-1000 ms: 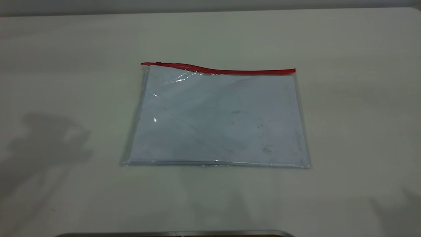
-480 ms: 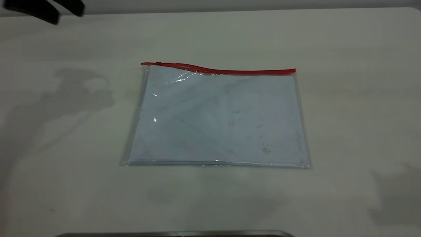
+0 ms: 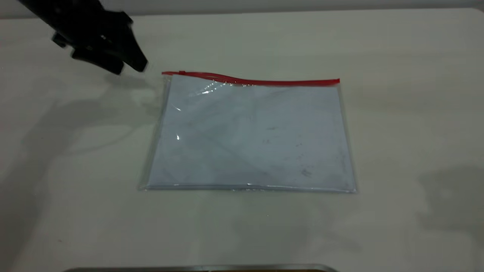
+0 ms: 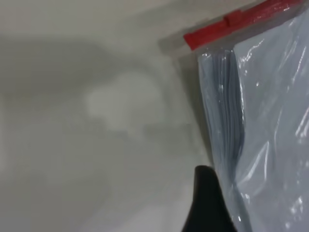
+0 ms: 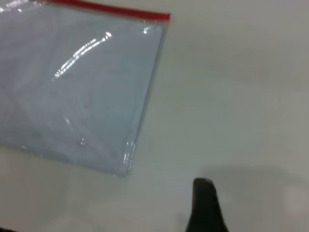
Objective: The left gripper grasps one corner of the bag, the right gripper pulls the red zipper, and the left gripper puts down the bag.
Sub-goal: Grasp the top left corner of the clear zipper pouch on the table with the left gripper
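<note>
Tabletop (image 3: 416,56), pale, carrying one bag. Left tool (image 3: 130,70): black, upper left of the exterior view, raised above the surface, tips pointing at the bag's near corner (image 3: 166,75), apart from it; jaws wide open, nothing between them. Bag (image 3: 249,136): clear, flat at centre, smudged white paper (image 3: 264,151) inside. Zipper (image 3: 257,81): red, along the far long edge, slider (image 3: 182,72) near its left end. Right tool (image 5: 205,193): one black fingertip seen from its wrist, beside the bag's right end; jaws wide open.
</note>
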Motion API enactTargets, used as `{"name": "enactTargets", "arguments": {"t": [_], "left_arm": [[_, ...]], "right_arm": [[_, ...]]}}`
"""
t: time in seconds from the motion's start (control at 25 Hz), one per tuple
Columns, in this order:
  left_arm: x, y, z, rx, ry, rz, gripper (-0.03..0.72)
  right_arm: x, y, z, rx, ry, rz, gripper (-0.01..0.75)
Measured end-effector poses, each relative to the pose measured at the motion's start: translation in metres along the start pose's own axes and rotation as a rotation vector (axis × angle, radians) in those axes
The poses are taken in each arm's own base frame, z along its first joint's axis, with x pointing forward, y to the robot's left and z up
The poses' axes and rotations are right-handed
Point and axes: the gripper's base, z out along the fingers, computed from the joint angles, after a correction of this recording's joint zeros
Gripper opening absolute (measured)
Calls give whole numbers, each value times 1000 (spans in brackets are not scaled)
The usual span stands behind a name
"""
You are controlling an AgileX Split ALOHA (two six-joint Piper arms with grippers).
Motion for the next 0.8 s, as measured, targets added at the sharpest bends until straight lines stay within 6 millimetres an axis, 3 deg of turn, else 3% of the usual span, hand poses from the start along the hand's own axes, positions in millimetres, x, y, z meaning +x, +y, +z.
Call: {"name": "enactTargets", "arguments": {"t": [0.4,0.8], "left_arm": [[6,-5,60,54,-58,73,583],[4,1,66,-11,-97,89,585]], "right_arm": [[-1,-1,6,1,16,4,576],[-1,-1,6,1,16,4,576]]}}
